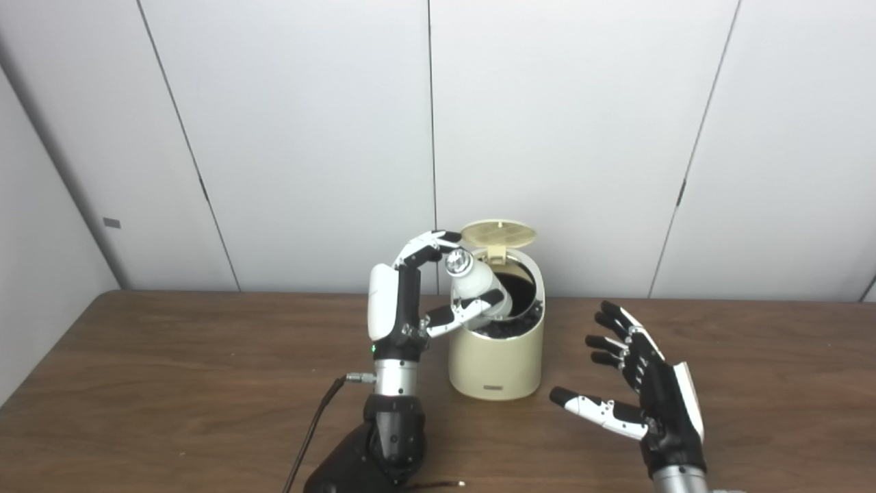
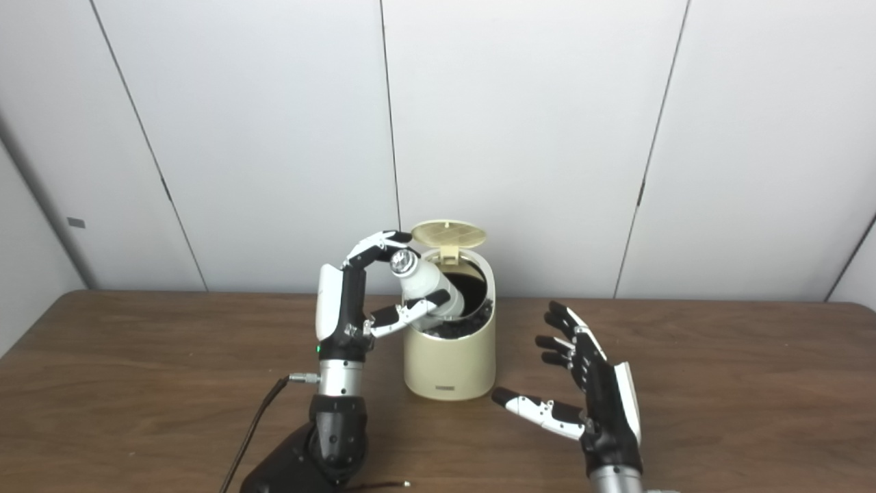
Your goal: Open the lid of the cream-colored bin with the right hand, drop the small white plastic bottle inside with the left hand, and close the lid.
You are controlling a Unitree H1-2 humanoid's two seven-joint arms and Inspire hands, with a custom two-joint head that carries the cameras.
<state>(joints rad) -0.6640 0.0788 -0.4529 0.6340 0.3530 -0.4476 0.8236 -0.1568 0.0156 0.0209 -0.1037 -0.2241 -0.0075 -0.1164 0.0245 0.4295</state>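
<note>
Right then, the bin (image 1: 496, 356) stood in the middle of the frame on the table (image 1: 171, 383), and its lid (image 1: 499, 234) was up, tipped back at the top. The dark mouth of the bin was open.

The left hand (image 1: 410, 301) was just left of the bin, up by its rim. Its fingers were clamped on the bottle (image 1: 475, 281), thumb below and fingers (image 1: 428, 248) curled over the top. The bottle was tilted. Its long way ran from upper left to lower right, with the shiny cap (image 1: 459, 261) up near the fingers and the fat end pointing down into the mouth. The low end already seemed to be over the opening, or just inside it.

So the drop looked very close. The bottle lay on the bin side of the fingers, so I think letting go would send it sliding in, fat end first.

The right hand (image 1: 640, 390) was at the lower right of the frame, near the bin but not touching it. Its fingers were spread apart and held nothing. It was the farther hand from the lid, so it would have to move in to shut the lid after the drop.

A black cable (image 1: 315, 424) ran down by the left arm.
</note>
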